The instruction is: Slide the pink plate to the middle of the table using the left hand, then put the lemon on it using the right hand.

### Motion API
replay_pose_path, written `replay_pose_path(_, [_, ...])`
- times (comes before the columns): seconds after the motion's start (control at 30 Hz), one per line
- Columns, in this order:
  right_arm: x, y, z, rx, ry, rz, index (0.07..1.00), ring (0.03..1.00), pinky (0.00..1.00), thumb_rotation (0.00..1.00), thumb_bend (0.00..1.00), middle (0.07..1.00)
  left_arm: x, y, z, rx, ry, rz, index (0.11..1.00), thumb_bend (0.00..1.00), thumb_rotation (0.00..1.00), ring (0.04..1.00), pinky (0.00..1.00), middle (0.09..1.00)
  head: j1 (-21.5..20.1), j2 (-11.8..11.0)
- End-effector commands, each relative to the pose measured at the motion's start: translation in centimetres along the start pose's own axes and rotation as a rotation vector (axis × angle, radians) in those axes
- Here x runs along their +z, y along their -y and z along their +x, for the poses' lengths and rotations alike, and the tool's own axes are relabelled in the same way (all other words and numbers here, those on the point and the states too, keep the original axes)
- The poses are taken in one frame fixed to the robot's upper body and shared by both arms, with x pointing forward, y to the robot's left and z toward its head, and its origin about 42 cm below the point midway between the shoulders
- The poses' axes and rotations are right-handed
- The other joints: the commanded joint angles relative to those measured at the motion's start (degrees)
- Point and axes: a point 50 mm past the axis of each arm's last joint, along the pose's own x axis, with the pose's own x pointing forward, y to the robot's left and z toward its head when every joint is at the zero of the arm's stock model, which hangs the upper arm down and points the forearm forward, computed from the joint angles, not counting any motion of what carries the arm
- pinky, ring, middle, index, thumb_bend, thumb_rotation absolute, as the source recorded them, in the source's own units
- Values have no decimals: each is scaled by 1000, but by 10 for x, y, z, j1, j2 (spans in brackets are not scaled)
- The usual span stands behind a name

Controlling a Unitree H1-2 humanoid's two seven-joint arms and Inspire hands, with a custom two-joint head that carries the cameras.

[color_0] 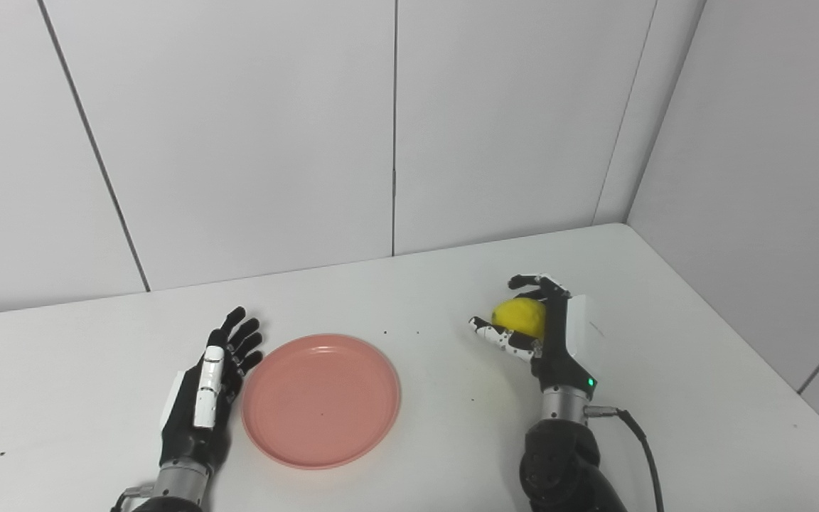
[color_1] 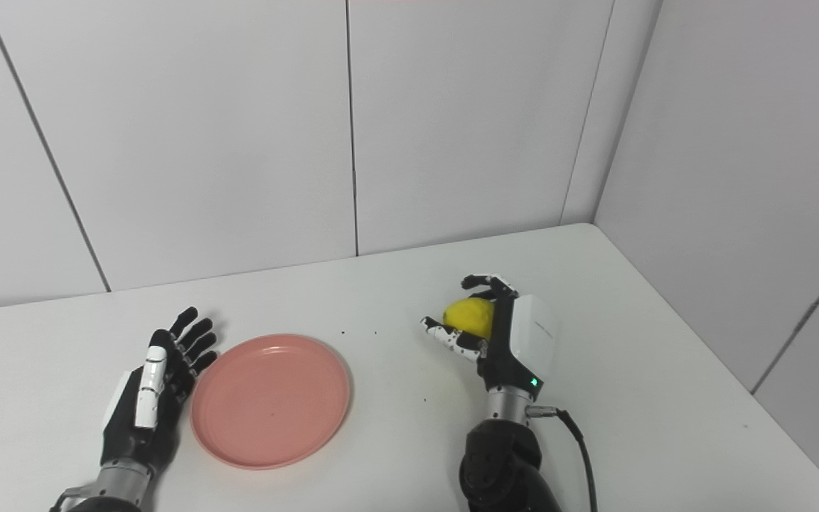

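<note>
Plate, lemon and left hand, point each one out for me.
plate (color_0: 320, 398), left eye view, bare centre.
lemon (color_0: 521, 316), left eye view, visible yellow side.
left hand (color_0: 200, 398), left eye view, back of hand.

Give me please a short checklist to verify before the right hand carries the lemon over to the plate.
1. Lemon held by the right hand: ok, fingers and thumb wrap it.
2. Lemon lifted off the table: cannot tell.
3. Pink plate empty: ok.
4. Plate near the table's middle: ok, roughly, a little to the left.
5. Left hand out of the way: ok, open beside the plate's left rim; whether it touches, cannot tell.
6. Path between lemon and plate free: ok, only bare table.
</note>
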Motion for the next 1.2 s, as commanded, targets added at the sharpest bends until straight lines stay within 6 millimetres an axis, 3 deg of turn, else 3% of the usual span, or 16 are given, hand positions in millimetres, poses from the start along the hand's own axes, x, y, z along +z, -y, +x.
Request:
replay_pose_path(0.0, [32,0,13,-19,152,67,550,378,313,0,508,466,-21,4,-17,15,-69,-9,902,667,1000,911,894,908,4,1])
replay_pose_path(0.13, [46,-14,9,28,197,86,542,383,327,0,509,481,-20,7,-17,20,-72,-4,904,664,1000,910,898,907,20,3])
replay_pose_path(0.33, [62,-29,1,109,231,129,517,388,263,0,511,482,-17,13,-15,23,-69,-5,915,656,1000,920,910,918,37,4])
replay_pose_path(0.47, [71,-41,-7,180,275,150,544,375,292,0,508,466,-17,17,-14,17,-61,-6,916,652,1000,925,918,919,65,6])
replay_pose_path(0.57, [74,-47,-12,233,290,163,545,381,323,0,508,471,-18,21,-13,18,-58,-3,918,646,1000,926,935,919,90,6])
replay_pose_path(0.6, [75,-51,-15,261,303,166,545,382,330,0,508,473,-18,24,-13,18,-58,-1,919,644,1000,927,940,920,117,6])
replay_pose_path(0.73, [77,-59,-24,334,360,157,550,370,302,0,507,461,-16,34,-13,19,-53,3,936,585,1000,941,958,934,163,8])
replay_pose_path(1.17, [81,-82,-37,471,426,149,542,381,299,0,509,455,-17,52,-7,21,-53,26,946,589,1000,969,992,962,230,12])
